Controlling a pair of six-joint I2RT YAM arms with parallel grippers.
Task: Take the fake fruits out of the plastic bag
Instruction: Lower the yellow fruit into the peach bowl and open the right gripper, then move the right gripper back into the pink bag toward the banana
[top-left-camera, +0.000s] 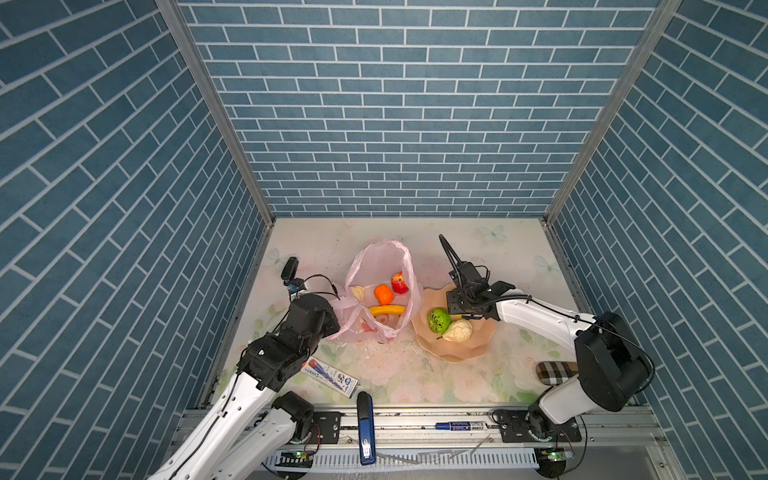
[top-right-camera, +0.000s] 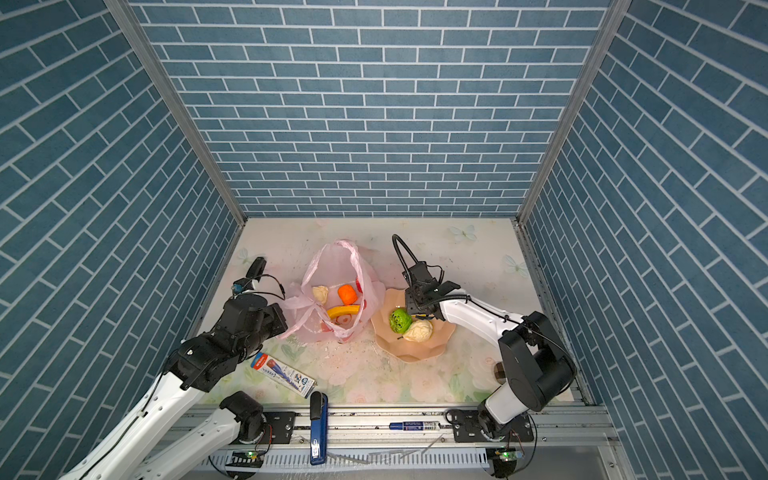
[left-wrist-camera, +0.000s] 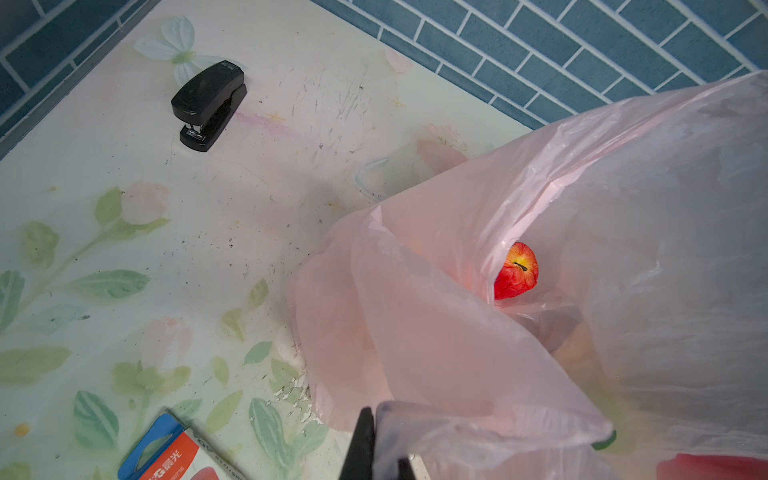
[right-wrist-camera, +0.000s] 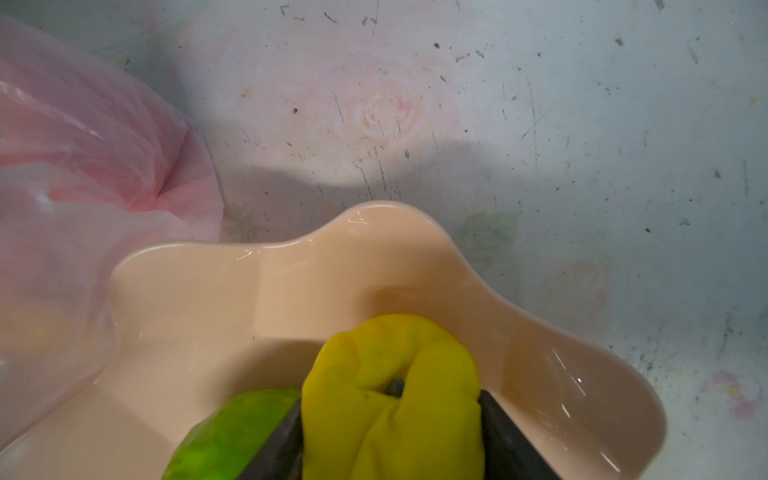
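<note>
Blue brick-patterned walls are closing in a flower-printed desk (top-left-camera: 478, 249) on three sides. Right of its middle, the right pincer (right-wrist-camera: 390, 398) is clamping a soft yellow fruit (right-wrist-camera: 386, 353). One finger is pressing each side so that the fruit is creasing, and the pincer is holding it low in a peach plate (right-wrist-camera: 249, 311). Right beside the yellow fruit a green ball (top-left-camera: 439, 320) is lying in the plate, with a cream fruit (top-left-camera: 458, 330) leaning against it toward the front edge. Just beside the plate, toward the left edge, the pink bag (top-left-camera: 376, 262) is standing with its mouth gaping upward. Inside it an orange (top-left-camera: 383, 294), a red fruit (top-left-camera: 399, 282), a pale fruit (top-left-camera: 358, 293) and a banana (top-left-camera: 387, 310) are lying, the banana nearest the front. The left pincer (left-wrist-camera: 376, 444) is pinching the bag's film at its left side, jaws together on the plastic. Near the left edge a black stapler (left-wrist-camera: 210, 104) is sitting behind that arm, and a blue-and-orange packet (top-left-camera: 330, 376) is lying toward the front left corner.
</note>
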